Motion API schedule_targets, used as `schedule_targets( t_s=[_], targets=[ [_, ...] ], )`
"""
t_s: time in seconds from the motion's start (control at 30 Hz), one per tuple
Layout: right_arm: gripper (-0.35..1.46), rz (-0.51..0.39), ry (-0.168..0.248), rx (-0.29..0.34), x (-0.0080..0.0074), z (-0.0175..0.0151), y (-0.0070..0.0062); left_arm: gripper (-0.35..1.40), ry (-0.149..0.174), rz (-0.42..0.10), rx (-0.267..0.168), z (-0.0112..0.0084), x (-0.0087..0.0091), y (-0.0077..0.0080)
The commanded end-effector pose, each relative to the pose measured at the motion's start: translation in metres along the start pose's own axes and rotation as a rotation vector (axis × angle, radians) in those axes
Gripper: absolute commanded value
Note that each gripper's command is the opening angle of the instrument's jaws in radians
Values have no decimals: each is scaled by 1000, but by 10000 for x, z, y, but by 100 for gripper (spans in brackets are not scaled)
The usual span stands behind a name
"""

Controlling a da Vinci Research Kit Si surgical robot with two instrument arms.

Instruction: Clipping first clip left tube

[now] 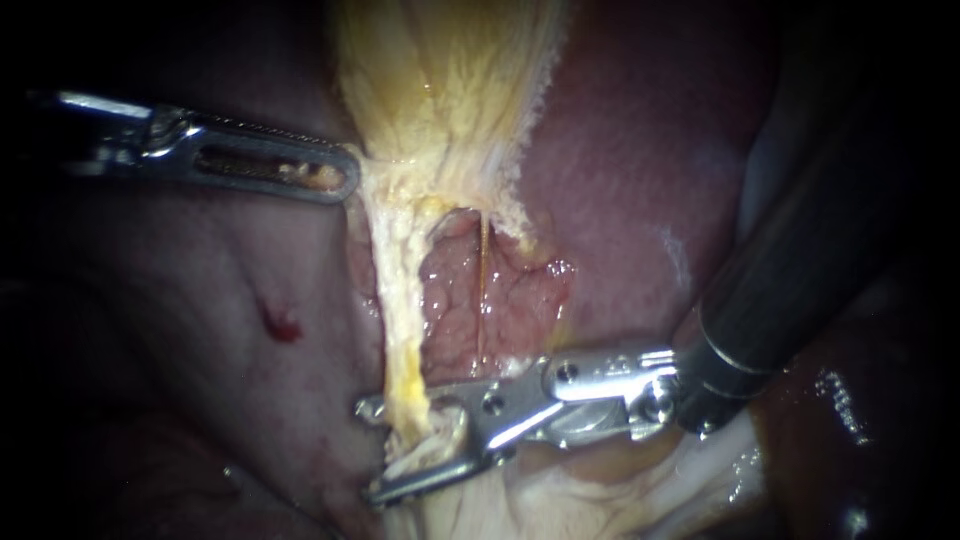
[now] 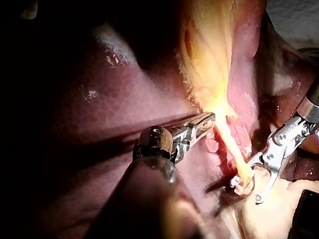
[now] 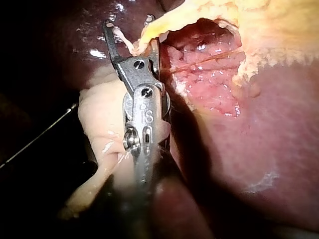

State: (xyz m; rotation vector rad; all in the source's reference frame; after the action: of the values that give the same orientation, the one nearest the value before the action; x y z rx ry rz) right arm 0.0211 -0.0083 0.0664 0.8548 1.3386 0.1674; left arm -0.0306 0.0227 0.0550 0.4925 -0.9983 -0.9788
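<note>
The left tube (image 1: 398,300) is a thick yellow-white strand running down from the gallbladder (image 1: 440,80). My right instrument (image 1: 371,452) comes in from the right, and its jaws stand open, one on each side of the tube's lower end. The right wrist view shows the same open jaws (image 3: 128,22) with the pale strand (image 3: 133,46) between them. My left instrument (image 1: 340,175) reaches in from the upper left. Its slotted jaws lie together on the gallbladder's edge where the tube begins. In the left wrist view its tip (image 2: 210,118) is at that yellow tissue.
A thin, thread-like right tube (image 1: 484,285) crosses the raw pink bed (image 1: 500,300) beside the left tube. Dark liver (image 1: 640,150) lies on both sides, with a small blood spot (image 1: 283,326) on the left. Pale tissue (image 1: 560,490) lies under the right instrument's shaft.
</note>
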Motion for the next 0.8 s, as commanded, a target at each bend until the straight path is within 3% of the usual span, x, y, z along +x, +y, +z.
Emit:
schedule_targets(
  t_s=[0.03, 0.43, 0.6, 0.73, 0.8],
  targets=[
    [48, 0, 0, -1, 0, 1, 1, -33, 0, -1, 0, 0, 0, 0],
    [24, 27, 2, 2, 1, -8, 9, -33, 0, -1, 0, 1, 0, 0],
    [0, 28, 3, 3, 2, -10, 10, -33, -1, -1, -1, 1, 0, 0],
    [-35, 41, 4, 4, 3, -14, 13, -33, -1, -1, -1, 1, 0, 0],
    [-35, 48, 5, 5, 5, -16, 15, -33, -1, -1, -1, 1, 0, 0]
  ],
)
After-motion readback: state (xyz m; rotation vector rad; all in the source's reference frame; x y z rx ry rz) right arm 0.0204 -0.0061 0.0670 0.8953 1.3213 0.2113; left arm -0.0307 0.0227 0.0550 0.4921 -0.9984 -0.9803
